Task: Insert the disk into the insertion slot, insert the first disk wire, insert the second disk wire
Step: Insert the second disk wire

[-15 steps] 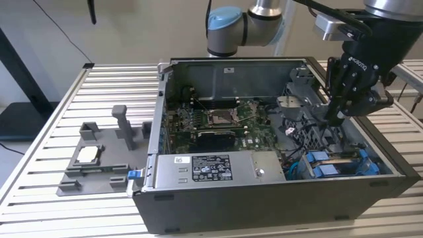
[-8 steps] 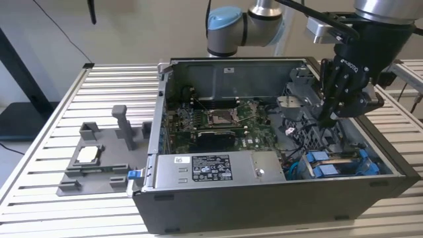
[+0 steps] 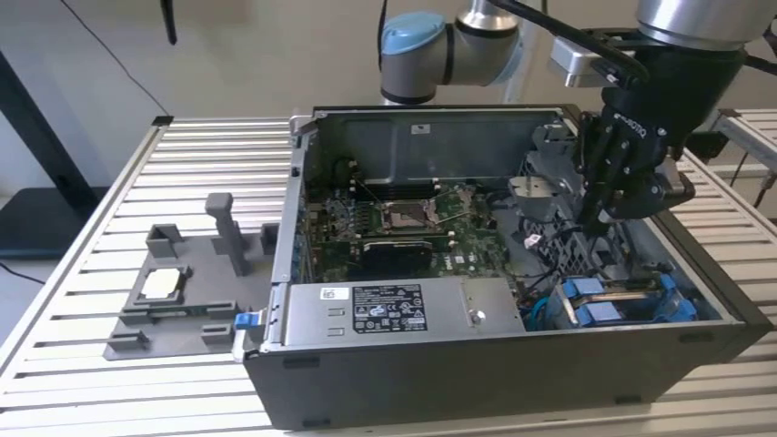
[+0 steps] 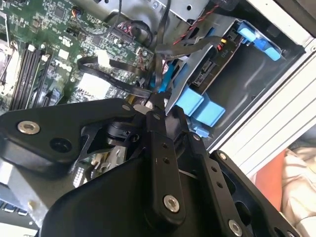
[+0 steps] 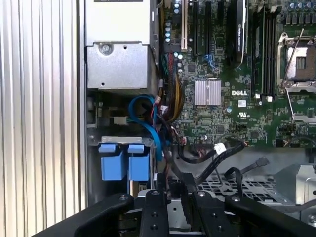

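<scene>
One case (image 3: pixel 510 364) is seen open on the slatted desk (image 3: pixel 73 364). The disk (image 3: pixel 625 299) is found seated in the slot (image 4: pixel 202 47), at the near corner of the case on the exterior view's right. Two blue carrier tabs (image 5: pixel 123 163) are presented side by side at its end.

The gripper (image 3: pixel 598 218) is lowered inside the case, just far of the disk. In both wrist views the fingers (image 4: pixel 159 143) are seen drawn narrow, tips still a little apart, by a black wire (image 4: pixel 159 69) that runs up from them past the disk's edge.

Around the tips the space is crowded. Several loose black cables (image 5: pixel 217 150) are draped between board and slot, and one blue cable (image 5: pixel 143 111) is looped just beside the tabs. How many black cables there are cannot be told, since they are tangled.

One motherboard (image 3: pixel 401 238) is laid on the case floor, with one open socket (image 3: pixel 405 217) and one small silver heat sink (image 5: pixel 207 92). One power supply (image 3: pixel 388 314) is set along the near wall, on the exterior view's left of the disk.

On the desk, on the exterior view's left and well apart from the gripper, one grey fixture (image 3: pixel 182 314) is placed, with one chip (image 3: pixel 163 284) lying in it. One blue latch (image 3: pixel 247 320) is noted at the near left corner of the case.
</scene>
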### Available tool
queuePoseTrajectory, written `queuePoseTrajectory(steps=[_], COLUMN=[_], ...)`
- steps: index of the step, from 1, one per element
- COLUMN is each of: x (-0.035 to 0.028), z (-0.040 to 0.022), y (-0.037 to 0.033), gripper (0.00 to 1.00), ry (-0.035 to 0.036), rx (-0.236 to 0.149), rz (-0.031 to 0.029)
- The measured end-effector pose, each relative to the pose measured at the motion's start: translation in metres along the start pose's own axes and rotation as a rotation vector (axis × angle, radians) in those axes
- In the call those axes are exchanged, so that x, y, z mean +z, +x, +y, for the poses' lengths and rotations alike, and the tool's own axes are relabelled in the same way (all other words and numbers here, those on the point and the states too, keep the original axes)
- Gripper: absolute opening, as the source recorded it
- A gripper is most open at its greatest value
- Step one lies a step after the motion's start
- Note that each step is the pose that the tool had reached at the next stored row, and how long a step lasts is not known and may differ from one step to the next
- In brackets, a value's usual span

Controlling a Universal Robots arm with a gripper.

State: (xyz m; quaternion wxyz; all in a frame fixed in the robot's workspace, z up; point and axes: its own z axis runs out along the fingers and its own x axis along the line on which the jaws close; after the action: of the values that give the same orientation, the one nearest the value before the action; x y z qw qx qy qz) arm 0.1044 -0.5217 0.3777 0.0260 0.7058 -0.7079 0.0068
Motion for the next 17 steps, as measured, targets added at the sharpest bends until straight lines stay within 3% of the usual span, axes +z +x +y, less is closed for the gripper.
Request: queuePoseTrajectory(steps=[6,17], x=[0.0028,0.003], z=[0.0046,0.0048], y=[-0.0001,-0.0005], gripper=[0.27,0.25], ry=[0.015,0.0178], rx=[-0.02,-0.02], rz=[0.0005,0.0019])
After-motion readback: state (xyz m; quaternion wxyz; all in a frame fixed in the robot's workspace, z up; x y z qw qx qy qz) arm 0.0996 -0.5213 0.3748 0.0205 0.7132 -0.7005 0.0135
